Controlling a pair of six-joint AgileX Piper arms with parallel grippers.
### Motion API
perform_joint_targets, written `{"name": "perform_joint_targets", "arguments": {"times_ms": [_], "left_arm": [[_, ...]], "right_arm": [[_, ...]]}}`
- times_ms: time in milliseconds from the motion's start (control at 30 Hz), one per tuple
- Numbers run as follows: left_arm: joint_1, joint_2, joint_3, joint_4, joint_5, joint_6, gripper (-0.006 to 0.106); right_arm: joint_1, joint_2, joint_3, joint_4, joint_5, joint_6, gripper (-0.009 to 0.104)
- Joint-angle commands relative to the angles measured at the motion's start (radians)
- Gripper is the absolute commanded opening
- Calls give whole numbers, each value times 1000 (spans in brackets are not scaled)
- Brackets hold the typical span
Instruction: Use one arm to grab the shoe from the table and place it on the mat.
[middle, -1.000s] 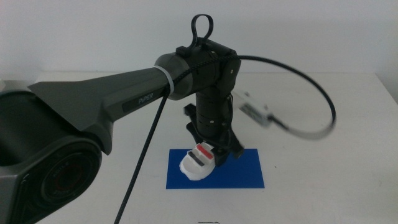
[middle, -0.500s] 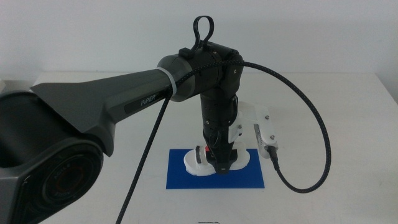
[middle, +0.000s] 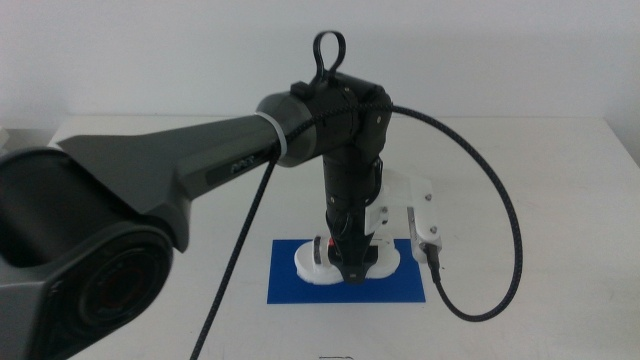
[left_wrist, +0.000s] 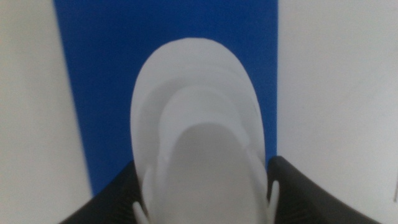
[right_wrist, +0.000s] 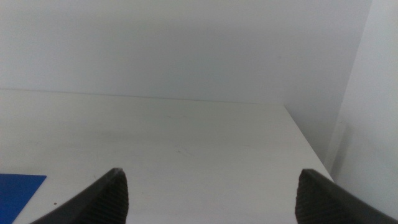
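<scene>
A plain white table (middle: 530, 200) fills the scene, backed by a pale wall, with a blue mat (middle: 285, 285) lying flat near its front edge. The left arm (middle: 180, 175) reaches in over the table and points its wrist straight down, so the left gripper (middle: 350, 268) stands directly over the mat. Between its dark jaws sits the shoe (middle: 310, 265), its white sole on or just above the blue surface; which of the two cannot be told from the middle view. From the left wrist view the shoe (left_wrist: 196, 124) lies lengthwise within the mat (left_wrist: 93, 74), blue showing on both sides, which suggests the vertical approach was chosen to set it down squarely inside the edges. The jaws flank the shoe's sides closely and appear to pinch it. The right gripper (right_wrist: 211, 193) waits off to the side, high over bare tabletop, jaws spread wide with nothing between them. Judging by this, placement looks nearly complete, with release remaining.
</scene>
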Motion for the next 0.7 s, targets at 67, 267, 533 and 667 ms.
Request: {"name": "perform_joint_targets", "arguments": {"times_ms": [67, 267, 533, 667], "left_arm": [[-3, -29, -28, -10, -7, -26, 1], [-3, -18, -28, -13, -35, 27, 1], [-2, -17, -28, -11, -33, 70, 20], [-2, -17, -28, -12, -33, 80, 42]], "right_arm": [[2, -19, -19, -9, -75, -4, 94], [2, -19, -19, -9, -75, -4, 94], [2, -19, -19, -9, -75, -4, 94], [2, -19, -19, -9, -75, -4, 94]]}}
